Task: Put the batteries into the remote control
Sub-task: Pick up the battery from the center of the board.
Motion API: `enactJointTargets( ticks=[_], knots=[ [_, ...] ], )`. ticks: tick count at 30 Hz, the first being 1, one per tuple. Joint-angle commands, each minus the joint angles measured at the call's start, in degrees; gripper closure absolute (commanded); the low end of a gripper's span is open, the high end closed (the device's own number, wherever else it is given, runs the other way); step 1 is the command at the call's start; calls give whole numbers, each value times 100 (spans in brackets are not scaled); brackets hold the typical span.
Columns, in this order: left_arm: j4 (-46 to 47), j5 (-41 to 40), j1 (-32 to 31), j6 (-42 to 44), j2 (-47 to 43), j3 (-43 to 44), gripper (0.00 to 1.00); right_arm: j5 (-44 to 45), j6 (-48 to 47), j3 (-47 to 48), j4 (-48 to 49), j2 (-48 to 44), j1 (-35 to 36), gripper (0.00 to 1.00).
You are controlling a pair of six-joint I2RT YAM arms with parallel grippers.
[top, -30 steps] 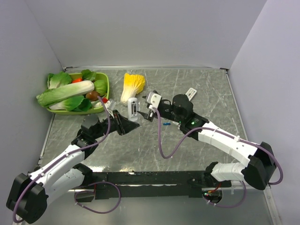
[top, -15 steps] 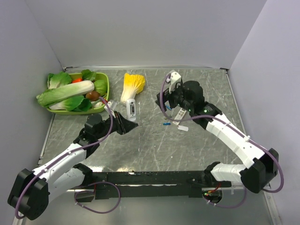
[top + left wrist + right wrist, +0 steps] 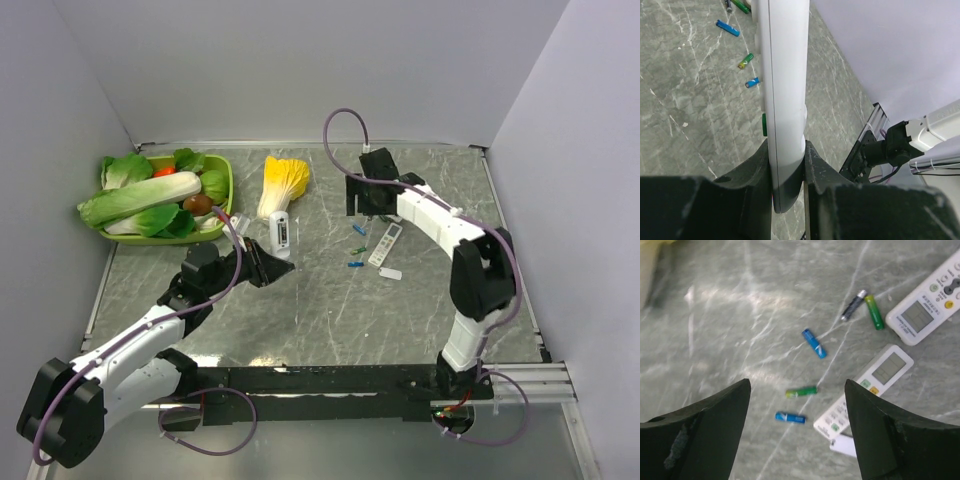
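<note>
Apparent pick-up step: left gripper [image 3: 787, 167] clamps slim white plastic remote control [image 3: 785, 75] upright; right gripper [image 3: 796, 383] hovers open-jawed, empty, over small blue/green cylindrical batteries [image 3: 814, 343] loose on grey marble tabletop [image 3: 730, 315]; next, probably descend and pinch one.

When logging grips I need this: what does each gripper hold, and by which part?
The left gripper clamps a white remote near one end, across its front and back. The right gripper is open, holding nothing.

- lime green tray [image 3: 229, 185] at the back left, piled with veggies
- long napa cabbage [image 3: 140, 200] lying across it, tomato [image 3: 165, 171] tucked behind
- yellow-leafed cabbage [image 3: 282, 182] on the grey marbled tabletop [image 3: 330, 310], just beside the tray
</note>
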Motion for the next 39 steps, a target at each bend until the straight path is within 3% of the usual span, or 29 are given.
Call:
enactJointTargets(
  ticks=[1, 10, 25, 29, 34, 36, 39],
  knots=[
    [105, -81, 23, 20, -120, 35, 99, 642, 1041, 381, -64, 570, -192, 24],
    [-53, -125, 23, 125, -58, 158, 99, 915, 1621, 856, 243, 1686, -456, 43],
    [-185, -143, 58, 266, 56, 290, 99, 933, 1718, 1497, 139, 2592, -562, 55],
    [-185, -143, 67, 275, 38, 290, 99, 986, 1736, 1532, 42, 2663, -562, 64],
    [-159, -134, 76, 257, 21, 273, 99, 890, 1464, 1243, 384, 2478, -562, 93],
    [-141, -126, 85, 248, 21, 264, 99, 775, 1227, 1120, 463, 2285, -544, 100],
    [-89, -117, 85, 222, 21, 246, 99, 652, 884, 760, 709, 1829, -483, 100]
  ],
)
